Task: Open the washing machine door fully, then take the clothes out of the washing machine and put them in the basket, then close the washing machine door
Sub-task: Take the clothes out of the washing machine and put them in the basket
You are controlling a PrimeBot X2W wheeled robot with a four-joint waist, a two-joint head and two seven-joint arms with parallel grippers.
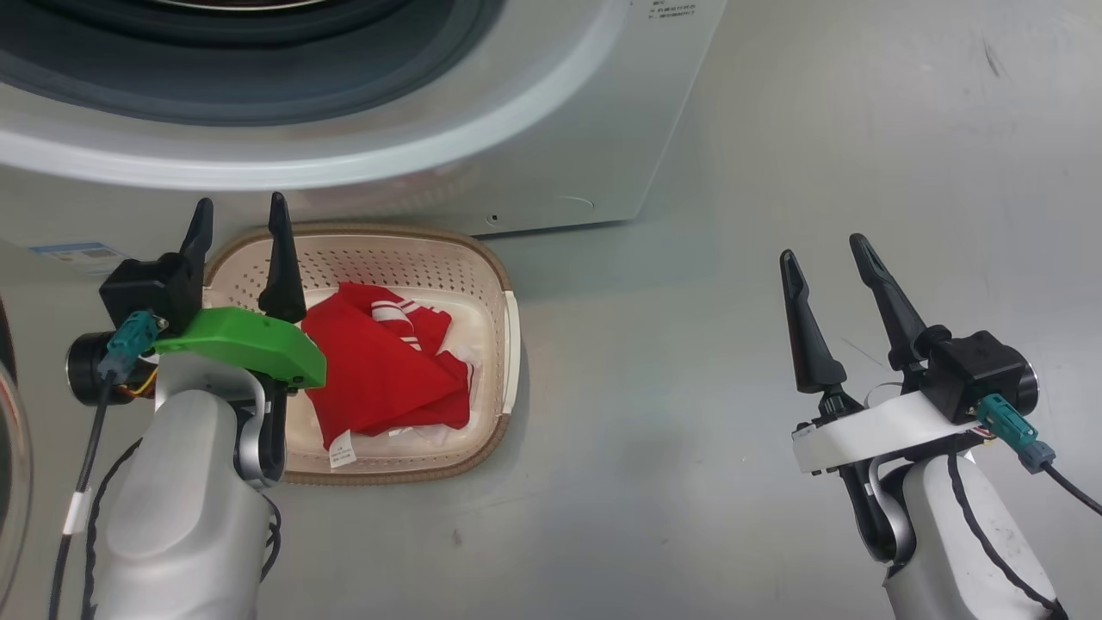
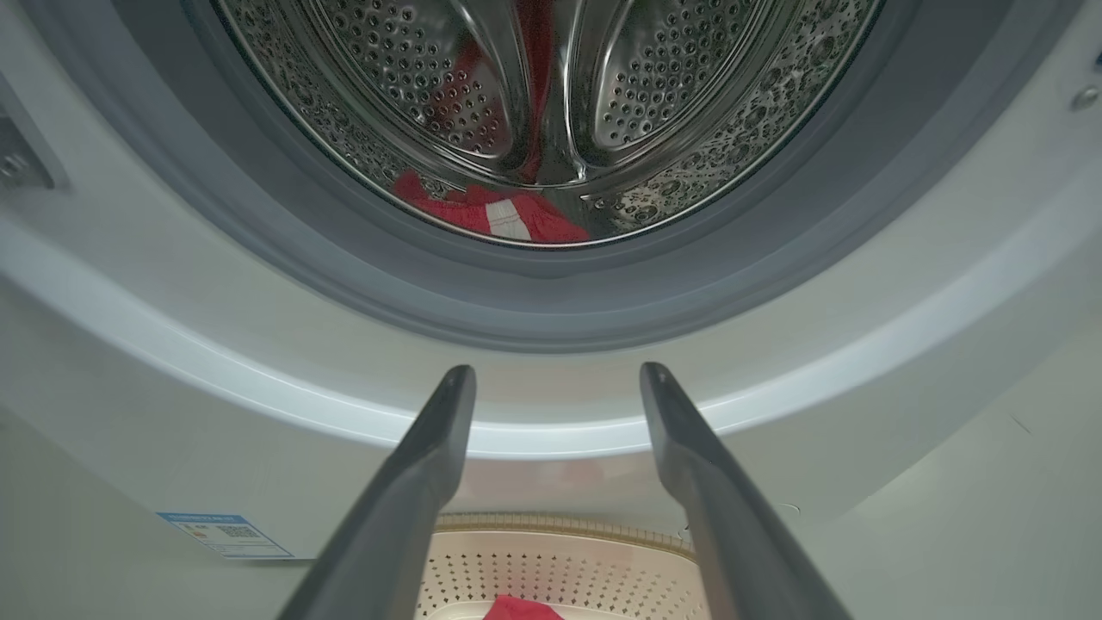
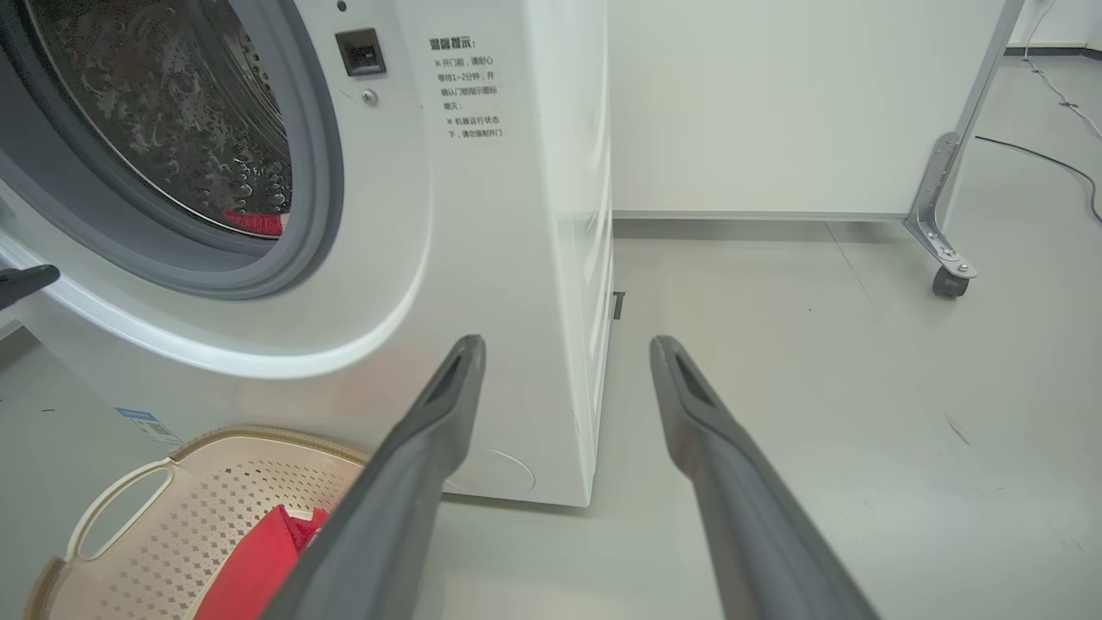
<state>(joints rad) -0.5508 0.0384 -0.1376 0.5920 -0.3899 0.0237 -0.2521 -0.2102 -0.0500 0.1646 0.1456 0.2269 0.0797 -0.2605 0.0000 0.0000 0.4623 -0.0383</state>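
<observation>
Far left: edge of the washing machine door (image 1: 7, 430), standing clear of the drum (image 2: 654, 95). Next, left gripper (image 1: 241, 207), fingers spread, empty, hovering over the back-left rim of the basket (image 1: 508, 344). In that basket, on the floor (image 1: 671, 430) just before the washing machine (image 1: 551, 112): the clothes (image 1: 379, 370), crumpled, white label toward the front. Low in the drum, a red patch (image 2: 504, 215) with a white stripe; cloth or reflection, cannot tell. Far right: right gripper (image 1: 823, 251), fingers spread, empty, above bare floor.

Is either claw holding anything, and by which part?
Nothing is held. The left claw and right claw both stand open and empty; the clothes lie in the basket.
</observation>
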